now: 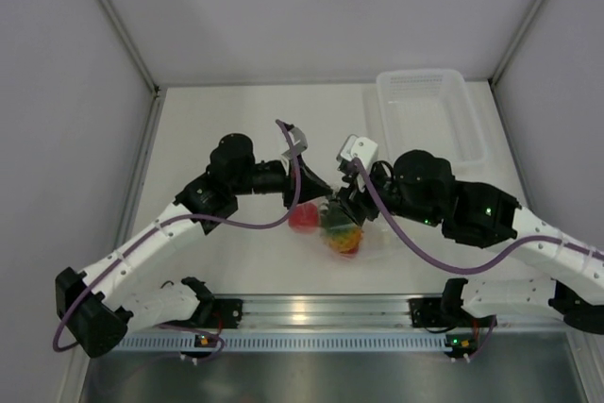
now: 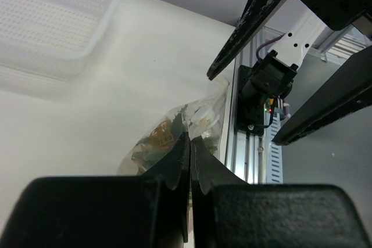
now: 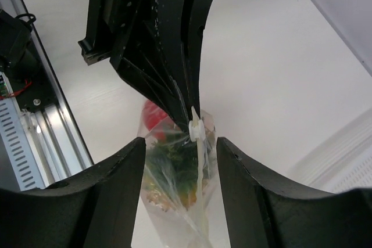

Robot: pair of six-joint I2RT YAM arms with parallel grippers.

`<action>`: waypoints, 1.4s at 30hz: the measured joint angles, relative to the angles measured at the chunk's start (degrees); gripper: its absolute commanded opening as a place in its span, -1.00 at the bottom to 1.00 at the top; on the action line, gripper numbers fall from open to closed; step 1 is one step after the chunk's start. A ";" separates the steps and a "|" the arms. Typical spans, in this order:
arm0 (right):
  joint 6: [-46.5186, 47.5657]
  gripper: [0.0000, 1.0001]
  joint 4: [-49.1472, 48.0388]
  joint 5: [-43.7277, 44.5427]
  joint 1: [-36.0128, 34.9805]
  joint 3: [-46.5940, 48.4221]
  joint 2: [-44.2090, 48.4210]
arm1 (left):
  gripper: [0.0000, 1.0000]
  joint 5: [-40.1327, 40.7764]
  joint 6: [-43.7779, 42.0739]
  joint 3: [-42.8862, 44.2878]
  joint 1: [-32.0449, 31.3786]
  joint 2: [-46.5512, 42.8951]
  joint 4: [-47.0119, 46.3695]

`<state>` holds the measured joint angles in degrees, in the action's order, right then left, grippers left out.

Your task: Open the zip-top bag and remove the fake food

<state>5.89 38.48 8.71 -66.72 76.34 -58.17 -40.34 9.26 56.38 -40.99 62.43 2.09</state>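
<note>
The left hand [image 3: 192, 121] is clamped shut on the top edge of the bag [image 3: 183, 184], its tips pinching the clear film right at a small white tab on the zip strip. The right hand [image 3: 180, 143] faces it with fingers [image 3: 110, 193] apart and the bag's upper part between them; neither pad visibly touches the plastic. From above, the two hands meet tip to tip over the middle of the counter [image 1: 236, 129], with the bag trailing from them toward the near edge, its lower end hanging above the surface. The pale zip strip runs from the left hand's pinch straight down the gap of the right hand, so its long axis lies along that gap, not across it. Both hands are at the bag's mouth, but only the right is free, and the opening pull likely depends on it closing on the lip opposite the left's grip. The bag is crumpled and glossy, showing the pineapple's [image 1: 342, 238] green crown above an orange-yellow body. A red fruit [image 1: 304, 217] sits at the bag's left edge; whether it is inside cannot be told. A bin [image 1: 429, 110] stands well apart at the far right.
</note>
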 measured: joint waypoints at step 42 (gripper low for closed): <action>5.51 -0.51 0.92 -24.30 14.51 0.35 -6.10 | -1.00 -3.30 -3.17 3.65 0.00 2.67 6.12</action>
<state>11.40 39.40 -15.59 -52.21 76.69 -64.27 -43.64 6.09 60.03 -40.99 65.10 8.21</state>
